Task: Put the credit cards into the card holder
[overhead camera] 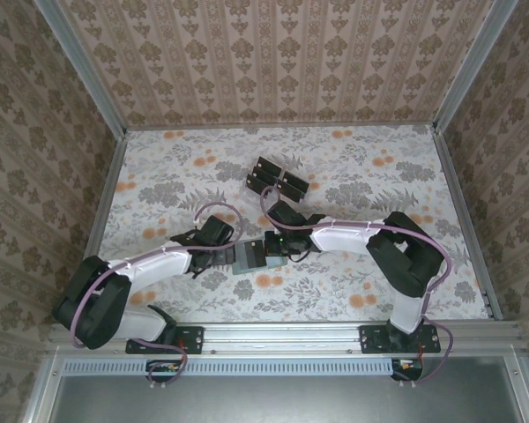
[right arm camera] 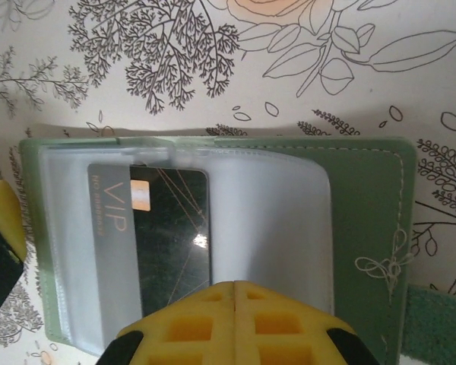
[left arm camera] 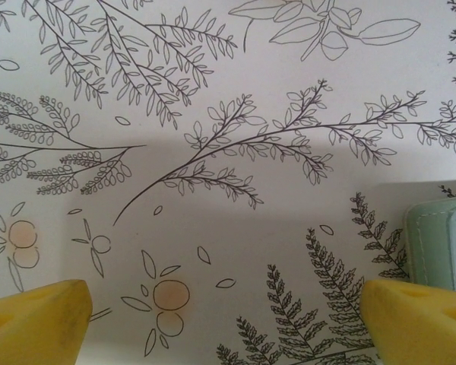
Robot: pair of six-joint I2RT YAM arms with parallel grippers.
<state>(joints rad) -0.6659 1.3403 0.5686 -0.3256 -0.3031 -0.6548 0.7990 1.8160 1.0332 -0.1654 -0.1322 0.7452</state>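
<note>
The card holder point(right arm camera: 365, 205) lies open on the flowered table, sage green with a clear plastic sleeve. A black credit card point(right arm camera: 171, 236) marked VIP sits inside that sleeve. My right gripper point(right arm camera: 235, 289) is shut, its yellow fingertips pressed together over the sleeve's near edge, with nothing visible between them. My left gripper point(left arm camera: 226, 327) stands wide open just above the table, the card holder's edge point(left arm camera: 441, 243) beside its right finger point(left arm camera: 418, 319). From above, both grippers meet at the card holder point(overhead camera: 245, 258). More black credit cards point(overhead camera: 278, 179) stand in a clear rack behind.
The rack point(overhead camera: 293, 185) stands at mid-table, behind the right gripper point(overhead camera: 269, 249). Patterned walls close off the table on three sides. The left gripper point(overhead camera: 225, 247) has one yellow finger point(right arm camera: 4, 213) next to the card holder's left edge. A darker green patch point(right arm camera: 441, 327) lies at the holder's near right corner.
</note>
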